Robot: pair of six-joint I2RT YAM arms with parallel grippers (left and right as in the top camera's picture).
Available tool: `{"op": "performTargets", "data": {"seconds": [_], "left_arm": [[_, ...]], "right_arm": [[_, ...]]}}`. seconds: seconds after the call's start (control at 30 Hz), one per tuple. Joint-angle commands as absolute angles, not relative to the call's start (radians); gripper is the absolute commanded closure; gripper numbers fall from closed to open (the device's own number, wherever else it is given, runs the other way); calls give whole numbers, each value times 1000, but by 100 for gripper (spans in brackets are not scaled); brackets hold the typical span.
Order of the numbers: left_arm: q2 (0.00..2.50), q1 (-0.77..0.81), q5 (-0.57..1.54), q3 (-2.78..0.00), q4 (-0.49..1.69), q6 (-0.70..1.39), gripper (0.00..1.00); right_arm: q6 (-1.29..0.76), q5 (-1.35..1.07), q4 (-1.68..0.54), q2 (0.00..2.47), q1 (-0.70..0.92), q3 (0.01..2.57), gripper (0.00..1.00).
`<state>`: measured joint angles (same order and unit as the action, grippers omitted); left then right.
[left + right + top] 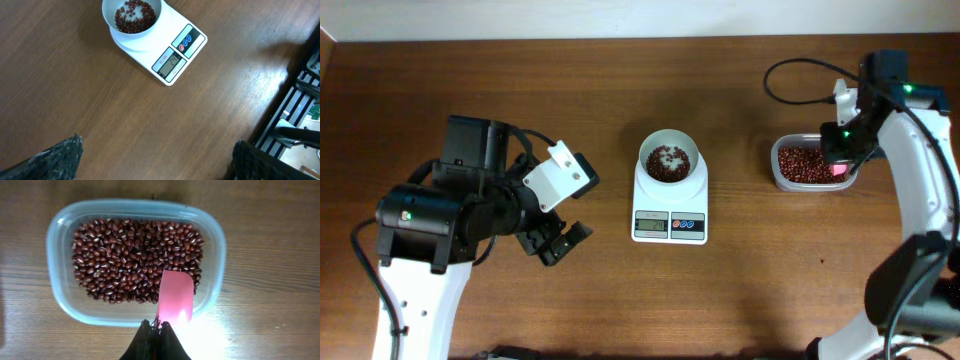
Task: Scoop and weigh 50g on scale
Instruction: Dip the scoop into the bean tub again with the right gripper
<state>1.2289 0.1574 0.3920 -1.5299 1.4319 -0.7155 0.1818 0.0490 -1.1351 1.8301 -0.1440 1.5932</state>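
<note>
The white scale (669,215) stands mid-table with its round bowl (668,160) holding a thin layer of red-brown beans (667,166). In the left wrist view the scale (177,50) and bowl (131,17) lie ahead of my left gripper (155,161), which is open with only bare table between its fingers (55,160). My right gripper (156,326) is shut on a pink scoop (176,297). The scoop's blade hangs over the near right part of the clear tub (55,245) full of beans (130,255). No beans show on the blade.
The clear tub (807,165) sits right of the scale, under the right arm (910,150). The left arm (470,205) rests over the left half of the table, its gripper (556,240) left of the scale. A black cable (800,75) loops behind the tub.
</note>
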Motion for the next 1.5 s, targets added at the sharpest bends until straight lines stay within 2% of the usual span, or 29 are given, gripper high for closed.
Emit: {"op": "performTargets", "data": {"seconds": [0.0,0.13,0.5,0.73,1.03,1.47], "left_arm": [[1229,154,395,-1539,1431,-735,1],[1229,154,395,-1539,1431,-735,1],[1229,154,395,-1539,1431,-735,1],[1229,154,395,-1539,1431,-735,1],[1229,154,395,-1539,1431,-735,1],[1229,154,395,-1539,1431,-735,1]], "right_arm": [[187,64,-1144,1904,-162,1601,96],[183,19,-1167,1937,-185,1601,96],[205,-378,-1160,1938,-343,1471,96],[232,-613,-1114,1938,-388,1410,96],[201,-760,-1005,1938,-405,1329,96],[210,-989,-966,1938,-555,1329,96]]}}
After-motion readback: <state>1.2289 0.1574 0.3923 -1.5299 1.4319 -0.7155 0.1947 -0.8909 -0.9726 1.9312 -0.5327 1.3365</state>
